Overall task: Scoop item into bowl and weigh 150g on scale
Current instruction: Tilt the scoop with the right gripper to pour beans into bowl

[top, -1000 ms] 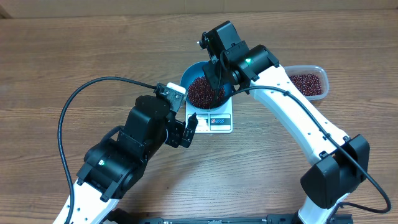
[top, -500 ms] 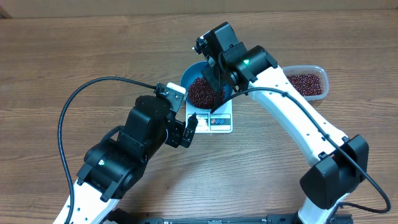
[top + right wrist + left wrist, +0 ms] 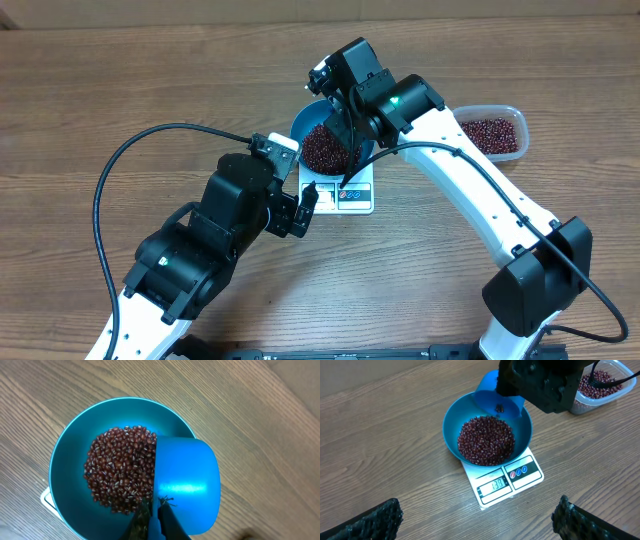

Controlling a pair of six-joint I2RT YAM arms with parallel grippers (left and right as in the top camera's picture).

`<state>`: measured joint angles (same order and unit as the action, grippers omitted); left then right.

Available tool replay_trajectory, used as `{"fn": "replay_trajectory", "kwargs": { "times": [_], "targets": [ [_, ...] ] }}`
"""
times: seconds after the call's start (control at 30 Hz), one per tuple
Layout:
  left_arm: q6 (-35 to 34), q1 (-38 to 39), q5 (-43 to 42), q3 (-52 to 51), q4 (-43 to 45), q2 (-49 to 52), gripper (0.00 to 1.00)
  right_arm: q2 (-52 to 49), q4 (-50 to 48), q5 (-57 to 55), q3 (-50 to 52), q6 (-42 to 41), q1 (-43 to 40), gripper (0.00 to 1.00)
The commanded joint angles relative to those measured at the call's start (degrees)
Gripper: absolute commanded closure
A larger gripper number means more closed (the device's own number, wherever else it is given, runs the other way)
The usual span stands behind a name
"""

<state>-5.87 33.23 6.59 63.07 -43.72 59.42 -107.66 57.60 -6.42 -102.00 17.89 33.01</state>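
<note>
Over the rim of the bowl [image 3: 69, 462], a blue scoop [image 3: 186, 480] is being gripped by the right end effector [image 3: 155, 521] (clamped on its handle), just above the beans [image 3: 117, 467] heaped in the bowl on the scale [image 3: 507, 481]; the left end effector [image 3: 479, 521] is being held wide apart nearby.

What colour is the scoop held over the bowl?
The scoop is bright blue, a purer blue than the teal bowl. It shows best in the right wrist view.

Bright, even light from above; soft shadows beside the arms [image 3: 480, 185] on the counter [image 3: 100, 80]. Sharp views; faint sheen on bowl [image 3: 67, 475] and scoop [image 3: 187, 475].
</note>
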Motion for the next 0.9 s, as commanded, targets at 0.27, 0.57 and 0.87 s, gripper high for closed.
{"fn": "replay_trajectory", "kwargs": {
  "times": [0.27, 0.57, 0.87],
  "targets": [
    [-0.6, -0.3, -0.5, 0.2, 0.2, -0.2, 0.01, 0.7, -0.3, -0.6, -2.0, 3.7, 0.4, 0.96],
    [-0.6, -0.3, -0.5, 0.2, 0.2, -0.2, 0.0, 0.7, -0.9, 3.2, -2.0, 1.6, 0.4, 0.96],
    [-0.6, -0.3, -0.5, 0.2, 0.2, -0.2, 0.0, 4.1, -3.4, 3.1, -3.8, -8.6, -0.3, 0.96]
  ]
}}
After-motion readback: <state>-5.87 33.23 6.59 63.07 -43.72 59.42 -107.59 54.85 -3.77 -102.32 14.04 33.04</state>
